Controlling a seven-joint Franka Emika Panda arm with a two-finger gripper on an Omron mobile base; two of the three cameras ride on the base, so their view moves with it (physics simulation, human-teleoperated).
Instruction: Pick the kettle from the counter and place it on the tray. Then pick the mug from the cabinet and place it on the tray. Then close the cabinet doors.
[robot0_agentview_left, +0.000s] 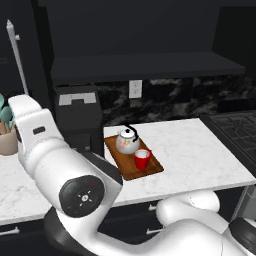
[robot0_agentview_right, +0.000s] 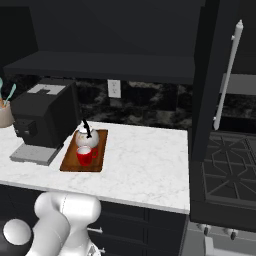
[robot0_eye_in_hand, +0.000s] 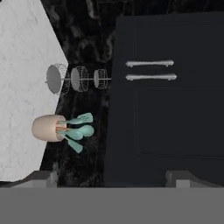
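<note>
Fingers (robot0_eye_in_hand: 112, 179) sit spread apart, grasping nothing, facing dark cabinet panels. Over on the counter (robot0_agentview_left: 200, 150), the kettle (robot0_agentview_left: 127, 141) and mug (robot0_agentview_left: 142, 159) stand side by side on the tray (robot0_agentview_left: 150, 170); both cabinet doors (robot0_agentview_right: 220, 75) hang open.

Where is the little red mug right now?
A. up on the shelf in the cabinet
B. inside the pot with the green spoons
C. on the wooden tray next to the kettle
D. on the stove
C. The red mug sits on the brown wooden tray on the counter, right beside the white kettle; the right base view shows the same pair on the tray.
</note>
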